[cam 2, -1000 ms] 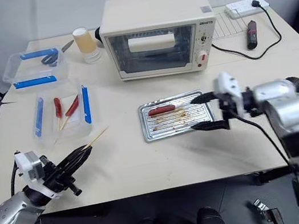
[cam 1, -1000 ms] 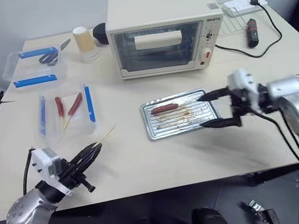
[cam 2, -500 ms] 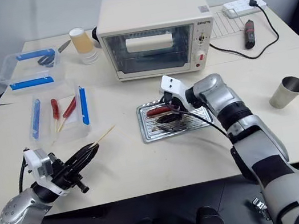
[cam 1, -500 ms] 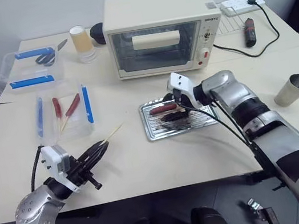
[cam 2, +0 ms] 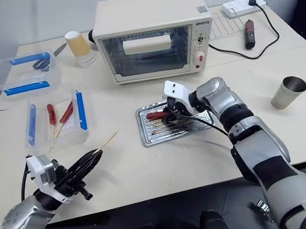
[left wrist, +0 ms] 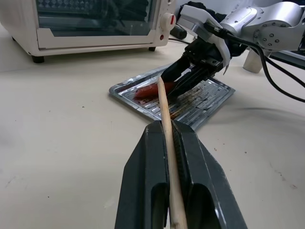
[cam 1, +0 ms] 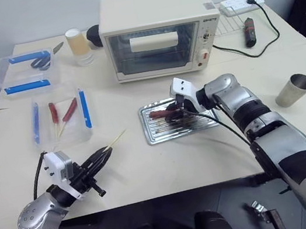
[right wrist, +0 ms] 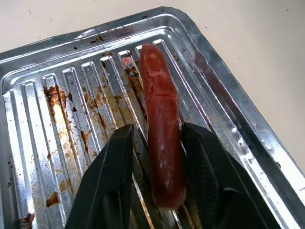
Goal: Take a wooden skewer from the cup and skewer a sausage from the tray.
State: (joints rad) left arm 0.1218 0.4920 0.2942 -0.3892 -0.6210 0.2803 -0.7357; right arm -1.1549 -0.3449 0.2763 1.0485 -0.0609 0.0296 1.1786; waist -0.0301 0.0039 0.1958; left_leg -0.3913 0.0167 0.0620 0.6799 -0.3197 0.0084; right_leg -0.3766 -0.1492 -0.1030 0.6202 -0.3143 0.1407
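Right gripper [right wrist: 159,157] down in the tray [cam 1: 202,126], just in front of the toaster oven [cam 1: 156,31], black fingers [right wrist: 112,181] astride the sausage [right wrist: 162,143], narrowly parted along its sides; whether pressing it, cannot tell. Sausage lying flat on the ridged, grease-marked floor, at the tray's far edge nearest the oven. Left gripper [left wrist: 171,143] well off from the tray, near the table's front edge, pressed together on the wooden skewer [left wrist: 164,114], tip aimed toward the tray. Cup [cam 1: 294,90] upright, well to the right of the tray.

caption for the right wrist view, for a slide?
Right gripper straddles the sausage lying on the greasy ridged tray, one finger on each side.
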